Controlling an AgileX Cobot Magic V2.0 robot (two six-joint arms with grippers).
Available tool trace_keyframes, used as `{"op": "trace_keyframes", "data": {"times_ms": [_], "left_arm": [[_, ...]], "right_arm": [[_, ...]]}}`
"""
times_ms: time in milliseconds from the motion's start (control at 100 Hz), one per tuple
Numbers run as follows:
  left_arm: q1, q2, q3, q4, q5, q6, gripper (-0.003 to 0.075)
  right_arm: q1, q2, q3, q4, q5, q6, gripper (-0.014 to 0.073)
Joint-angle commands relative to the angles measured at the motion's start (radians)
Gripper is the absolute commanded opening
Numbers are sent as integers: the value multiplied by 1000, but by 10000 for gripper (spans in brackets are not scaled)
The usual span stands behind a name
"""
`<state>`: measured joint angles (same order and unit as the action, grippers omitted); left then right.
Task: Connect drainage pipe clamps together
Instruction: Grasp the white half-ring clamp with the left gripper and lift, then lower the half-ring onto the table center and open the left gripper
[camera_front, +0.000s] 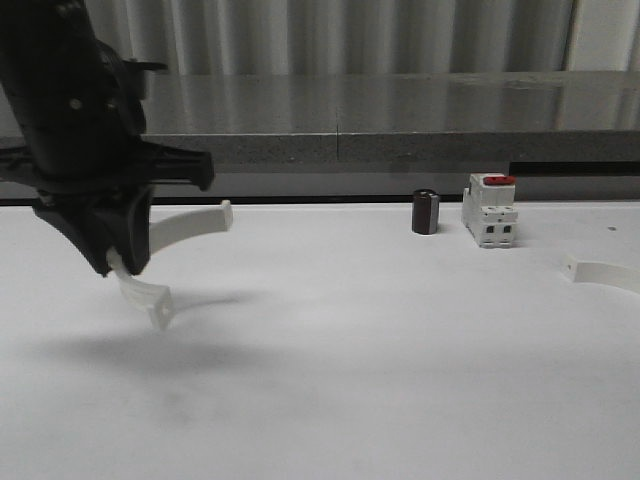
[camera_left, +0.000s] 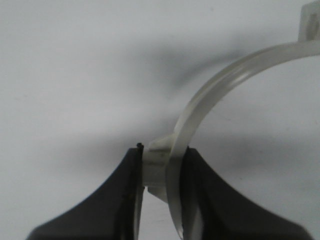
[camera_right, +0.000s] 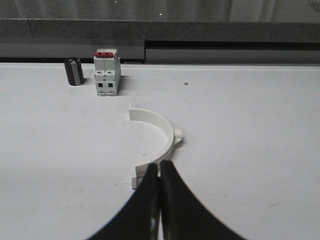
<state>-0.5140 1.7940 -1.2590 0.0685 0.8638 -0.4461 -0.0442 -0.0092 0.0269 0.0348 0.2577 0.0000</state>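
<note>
Left hand (camera_front: 115, 262), near the desk's left edge, grips one half-ring (camera_front: 185, 228) above the desk (camera_front: 350, 380). Second half-ring (camera_right: 157, 137) lies flat near the right edge, just ahead of the clenched, empty right hand (camera_right: 160, 172).

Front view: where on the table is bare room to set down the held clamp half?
The widest free patch is the table middle, between the left gripper holding one clamp half and the other clamp half at the right edge. The back is more crowded: the black cylinder and breaker stand there.
</note>
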Motion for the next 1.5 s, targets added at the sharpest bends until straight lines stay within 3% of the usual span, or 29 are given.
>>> {"op": "trace_keyframes", "data": {"times_ms": [0,330,770,910,1080,1130,1400,1490], "left_arm": [[-45,-7,-34,2,-22,-44,-20],[-153,146,-197,-20,-21,-106,-20],[-162,202,-268,-23,-10,-118,-8],[-160,202,-268,-16,-21,-116,143],[-160,202,-268,-5,-31,-115,487],[-160,202,-268,-3,-31,-115,547],[-160,147,-268,41,-74,-115,565],[-158,99,-268,63,-101,-106,513]], "right_arm": [[-6,-15,-15,1,-78,-6,-68],[-6,-15,-15,1,-78,-6,-68],[-6,-15,-15,1,-78,-6,-68],[-6,-15,-15,1,-78,-6,-68],[-6,-15,-15,1,-78,-6,-68],[-6,-15,-15,1,-78,-6,-68],[-6,-15,-15,1,-78,-6,-68],[-6,-15,-15,1,-78,-6,-68]]}}
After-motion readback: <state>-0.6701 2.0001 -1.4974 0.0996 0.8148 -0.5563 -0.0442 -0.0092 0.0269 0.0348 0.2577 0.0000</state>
